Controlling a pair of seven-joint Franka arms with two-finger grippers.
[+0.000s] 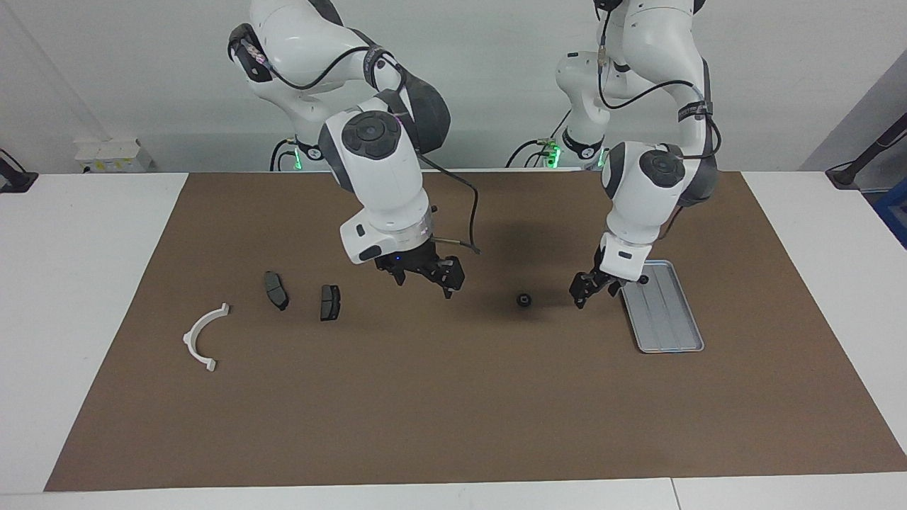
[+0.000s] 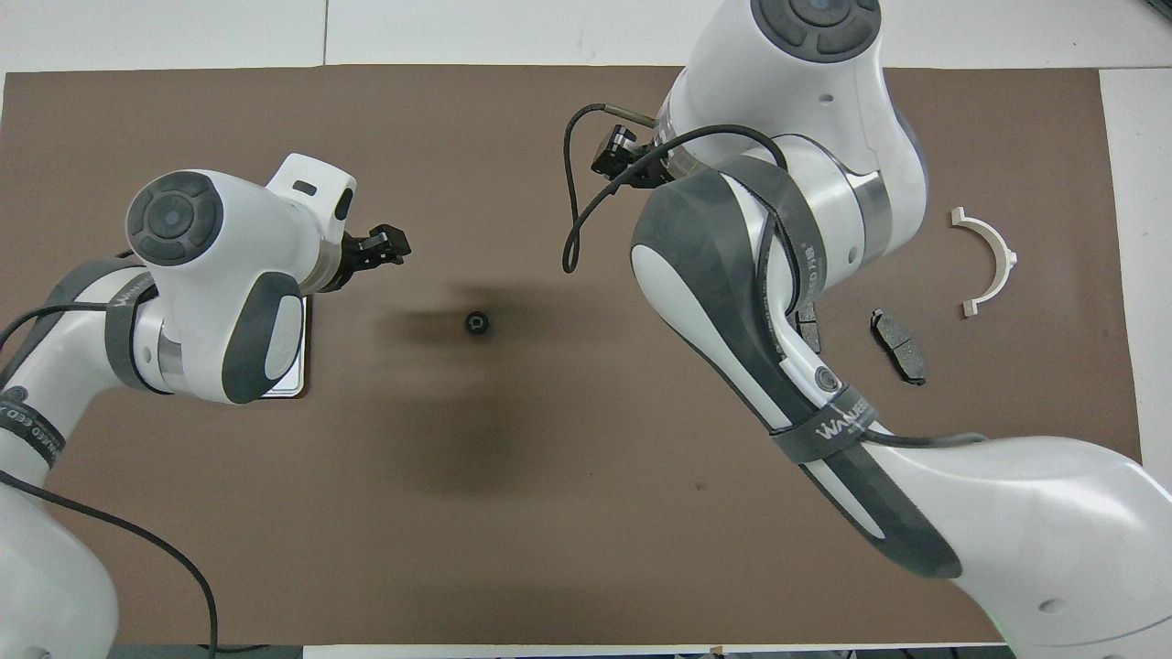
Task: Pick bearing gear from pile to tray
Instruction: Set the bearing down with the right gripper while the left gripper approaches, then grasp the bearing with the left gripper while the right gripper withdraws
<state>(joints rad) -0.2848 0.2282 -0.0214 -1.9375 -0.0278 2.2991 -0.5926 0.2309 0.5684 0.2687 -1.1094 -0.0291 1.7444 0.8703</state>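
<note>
The bearing gear (image 1: 524,299) (image 2: 475,322), small, black and round, lies alone on the brown mat beside the tray (image 1: 666,319) (image 2: 286,392), near the mat's middle. My left gripper (image 1: 588,287) (image 2: 383,247) hangs open and holds nothing, low over the mat between the gear and the tray. My right gripper (image 1: 425,276) (image 2: 623,156) is open and holds nothing, over the mat between the gear and the pile. A small black piece (image 1: 643,279) sits in the tray's end nearer the robots. In the overhead view the left arm hides most of the tray.
The pile lies toward the right arm's end: a white half-ring bracket (image 1: 190,340) (image 2: 998,252) and two dark brake pads (image 1: 275,290) (image 1: 329,302) (image 2: 898,345). The brown mat (image 1: 453,411) covers most of the white table.
</note>
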